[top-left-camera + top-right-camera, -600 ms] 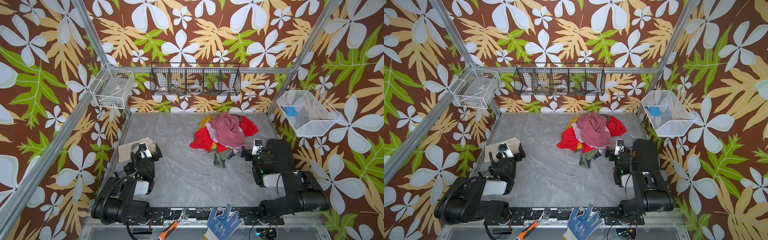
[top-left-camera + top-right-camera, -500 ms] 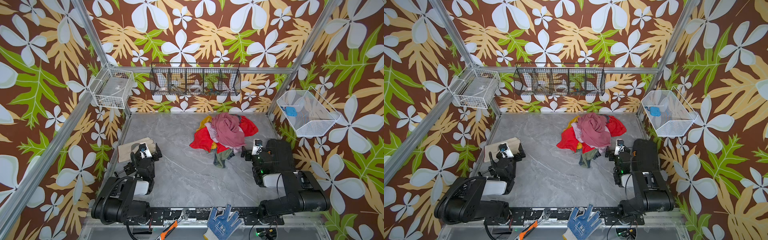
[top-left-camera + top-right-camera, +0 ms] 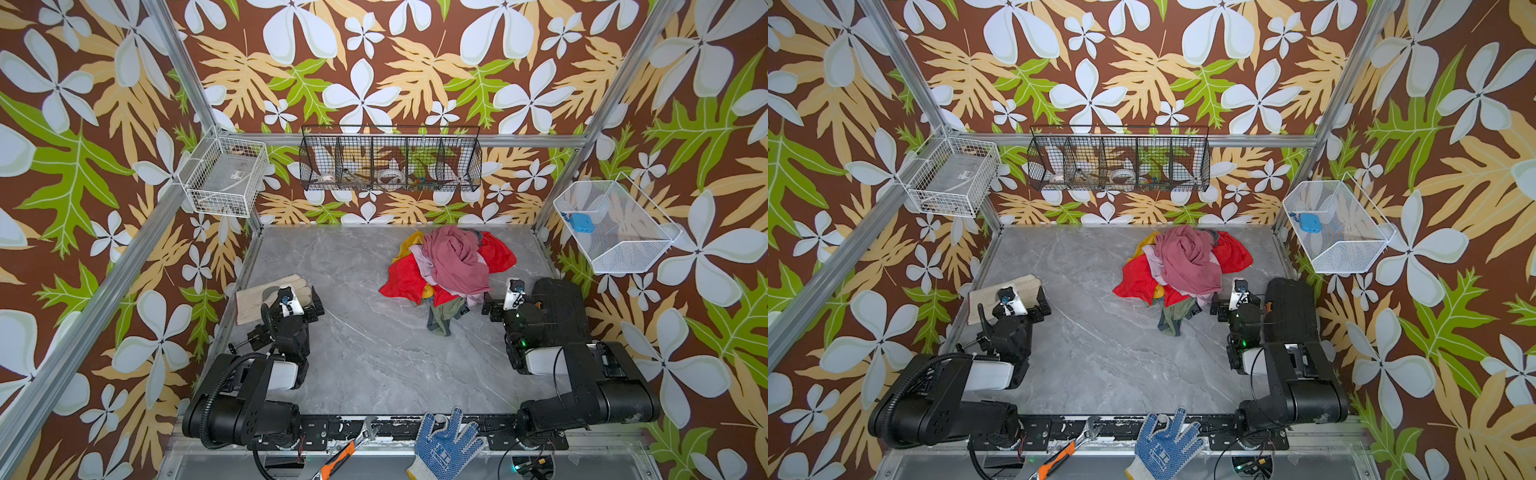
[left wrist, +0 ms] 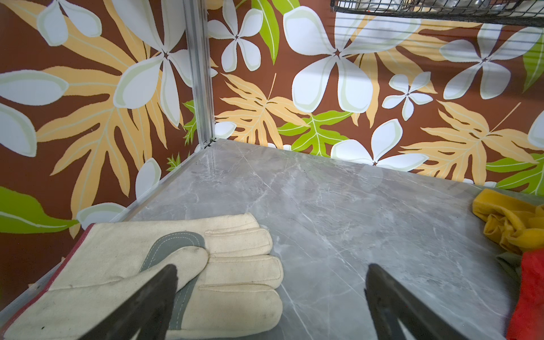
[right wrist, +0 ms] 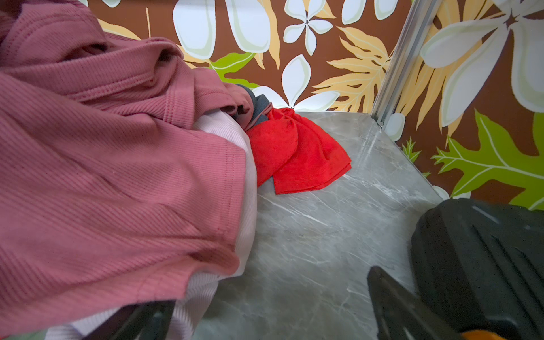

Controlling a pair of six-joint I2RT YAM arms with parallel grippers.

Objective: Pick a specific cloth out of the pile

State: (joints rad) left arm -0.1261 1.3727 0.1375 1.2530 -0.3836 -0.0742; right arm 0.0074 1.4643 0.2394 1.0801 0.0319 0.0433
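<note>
No step of the pick is complete. In both top views the cloth (image 3: pixel 441 319) lies at the near edge of the pile (image 3: pixel 455 259), partly under it, untouched; the print on the blue dotted glove (image 3: pixel 444 440) is illegible. Left wrist view: left gripper (image 4: pixel 272 269) spread wide, empty, by a cream glove (image 4: pixel 235 265). Right wrist view: right gripper (image 5: pixel 273 291) spread wide, empty, just beside the pile's pink cloth (image 5: pixel 117 176). Remaining: reach, grasp, extract.

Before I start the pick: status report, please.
Left hand, right hand open, empty. Olive-green soft fabric cloth pokes from heap of garments, near edge. Dusty-pink ribbed garment on top.
</note>
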